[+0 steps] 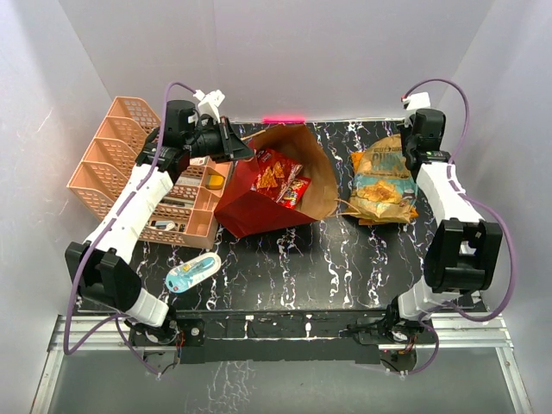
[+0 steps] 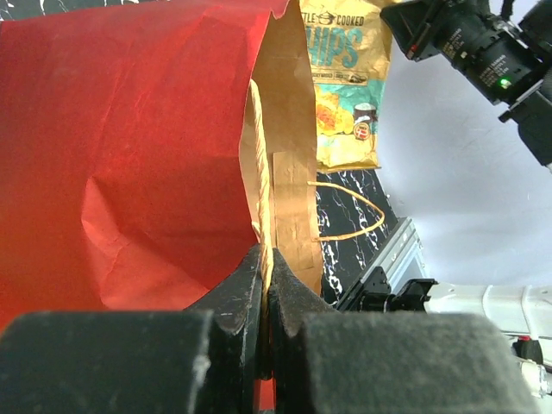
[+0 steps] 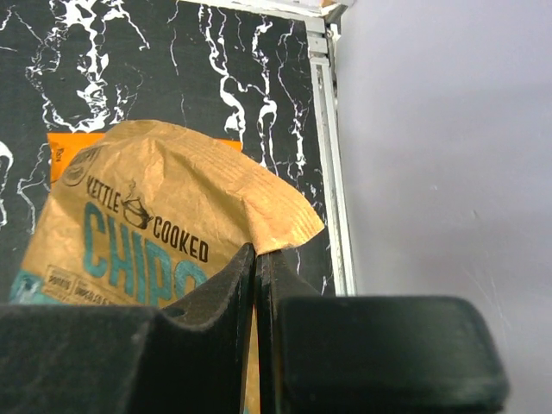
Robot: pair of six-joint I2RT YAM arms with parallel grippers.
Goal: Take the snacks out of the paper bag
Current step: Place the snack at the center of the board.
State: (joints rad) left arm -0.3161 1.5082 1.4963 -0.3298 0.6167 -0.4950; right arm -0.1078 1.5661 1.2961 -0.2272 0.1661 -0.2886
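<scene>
The red paper bag (image 1: 263, 211) lies on its side mid-table, brown inside showing, mouth facing right. A red-black Doritos bag (image 1: 274, 175) and other small packs (image 1: 296, 191) lie in its mouth. My left gripper (image 1: 244, 152) is shut on the bag's upper rim; the left wrist view shows the jaws pinching the paper edge (image 2: 263, 216), with a twine handle (image 2: 349, 211) beyond. The orange chip bag (image 1: 382, 183) lies outside the bag at the right. My right gripper (image 1: 410, 157) is shut on its top corner (image 3: 285, 220).
A pink basket organizer (image 1: 129, 172) stands at the left. A blue-white blister-packed item (image 1: 191, 273) lies near the front left. The white enclosure walls close in on both sides; the table's right edge rail (image 3: 323, 129) runs beside the chip bag.
</scene>
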